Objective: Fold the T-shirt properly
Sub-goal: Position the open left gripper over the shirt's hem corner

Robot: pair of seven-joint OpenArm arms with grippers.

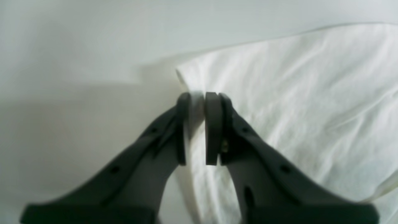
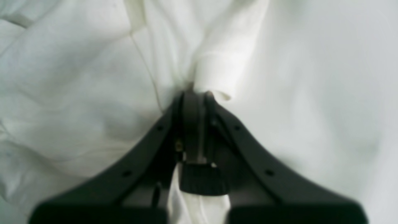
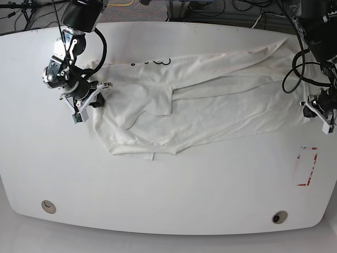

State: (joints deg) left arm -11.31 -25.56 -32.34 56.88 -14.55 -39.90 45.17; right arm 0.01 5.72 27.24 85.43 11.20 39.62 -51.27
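Note:
The white T-shirt (image 3: 200, 100) lies spread across the white table (image 3: 158, 200), partly folded over itself, with a little black print showing at its far edge. My left gripper (image 1: 199, 96) is at the shirt's right end (image 3: 317, 109). Its jaws are slightly open at a corner of the cloth (image 1: 295, 109), and a strip of fabric shows between the pads. My right gripper (image 2: 194, 93) is at the shirt's left end (image 3: 87, 99), shut on a bunched fold of the white fabric (image 2: 77, 93) beside a rolled hem.
A red-marked rectangle (image 3: 307, 166) sits on the table near the front right. Two round holes (image 3: 48, 206) (image 3: 279, 216) lie near the front edge. Cables and stands crowd the space behind the table's back edge.

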